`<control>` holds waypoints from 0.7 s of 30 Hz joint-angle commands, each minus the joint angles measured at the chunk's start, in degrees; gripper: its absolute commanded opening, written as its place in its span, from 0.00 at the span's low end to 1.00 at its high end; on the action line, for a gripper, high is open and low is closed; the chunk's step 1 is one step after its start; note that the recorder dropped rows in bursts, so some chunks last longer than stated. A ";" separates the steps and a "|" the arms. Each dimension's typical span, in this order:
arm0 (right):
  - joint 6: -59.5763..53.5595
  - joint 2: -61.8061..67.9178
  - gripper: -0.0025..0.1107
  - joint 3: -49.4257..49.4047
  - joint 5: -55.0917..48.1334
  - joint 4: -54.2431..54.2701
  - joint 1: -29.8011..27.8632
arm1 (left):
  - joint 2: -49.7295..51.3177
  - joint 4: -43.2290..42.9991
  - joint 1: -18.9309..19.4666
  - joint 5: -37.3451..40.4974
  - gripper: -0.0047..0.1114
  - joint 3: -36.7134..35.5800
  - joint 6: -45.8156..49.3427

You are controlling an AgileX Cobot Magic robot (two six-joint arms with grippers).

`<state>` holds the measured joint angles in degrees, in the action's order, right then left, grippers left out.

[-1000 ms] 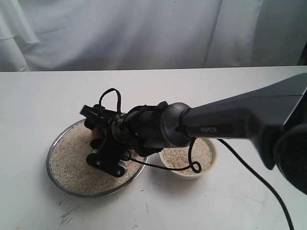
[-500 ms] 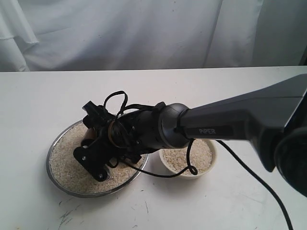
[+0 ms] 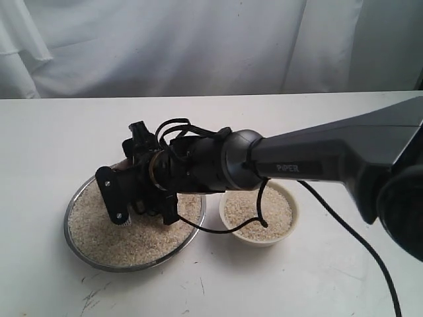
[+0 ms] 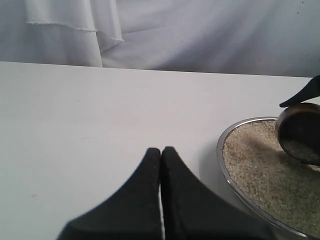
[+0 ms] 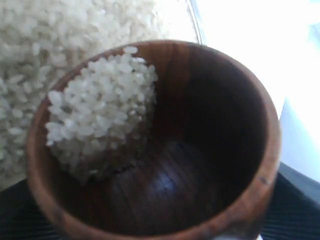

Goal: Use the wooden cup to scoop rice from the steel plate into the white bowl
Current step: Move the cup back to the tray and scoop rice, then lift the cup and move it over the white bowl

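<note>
Rice (image 3: 125, 238) covers most of the steel plate (image 3: 67, 228), which sits on the white surface (image 4: 75, 125), left of the white bowl (image 3: 295, 212) in the exterior view. The two are just beside each other, and the bowl has a good layer of grains in it too. The right arm reaches across the middle, and its end effector (image 3: 127, 170) is clamped on the wooden cup (image 4: 295, 127), jaws spread wide around its sides. The cup hangs tilted over the far side of the plate, just above the grains. The right wrist view looks straight into it: a small heap of rice is piled against one side and the dark wood of the other side is bare. The left end effector (image 4: 161, 155) is closed, fingers pressed together with nothing between them, over bare surface near the plate's rim.
</note>
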<state>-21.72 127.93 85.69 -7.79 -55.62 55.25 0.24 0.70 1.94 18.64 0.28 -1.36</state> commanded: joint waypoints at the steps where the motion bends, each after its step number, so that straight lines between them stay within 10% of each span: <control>1: 1.82 -0.45 0.02 0.46 0.51 1.16 -1.75 | -0.24 -0.03 -0.16 -0.37 0.04 -0.28 0.01; 21: 3.79 -17.59 0.02 -10.81 -7.66 -5.99 -6.47 | -0.24 -0.03 -0.16 -0.37 0.04 -0.28 0.01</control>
<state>-18.37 114.04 78.39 -14.38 -60.19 50.26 0.24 0.70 1.94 18.64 0.28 -1.36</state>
